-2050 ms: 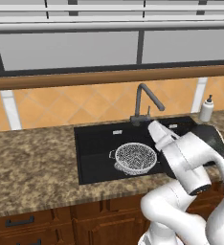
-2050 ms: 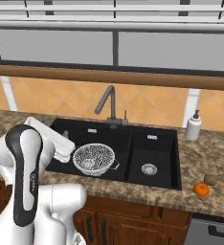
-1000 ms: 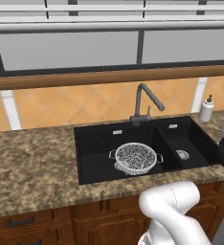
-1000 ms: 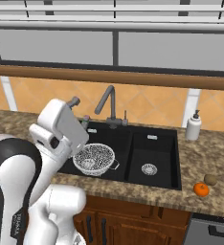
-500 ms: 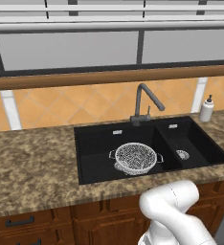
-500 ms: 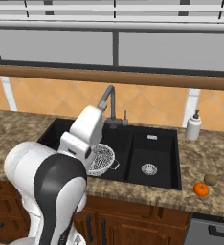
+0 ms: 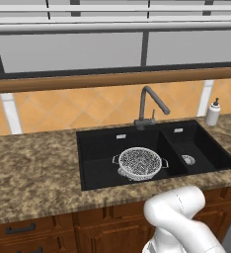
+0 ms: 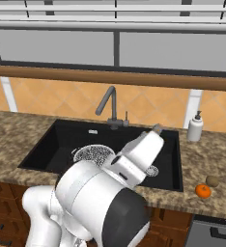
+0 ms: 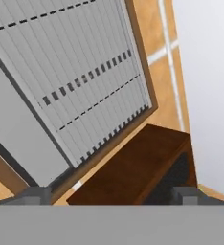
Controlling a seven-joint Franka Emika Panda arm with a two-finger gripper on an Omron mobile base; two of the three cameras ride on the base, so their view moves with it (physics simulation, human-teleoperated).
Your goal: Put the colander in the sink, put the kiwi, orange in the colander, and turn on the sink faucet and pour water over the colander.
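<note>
Currently one colander (image 7: 139, 162) sits in the sink (image 7: 100, 148); one orange (image 8: 203, 191), one kiwi (image 8: 212, 181).

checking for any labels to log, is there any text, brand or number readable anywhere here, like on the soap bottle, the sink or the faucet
No readable text, brand, number or sign in any view.
soap bottle: plain white, no label visible.
sink: two small pale tabs on the back wall, too small to tell whether they carry any writing.
faucet: bare dark metal, no marking.
colander, orange, kiwi: unmarked.
</note>
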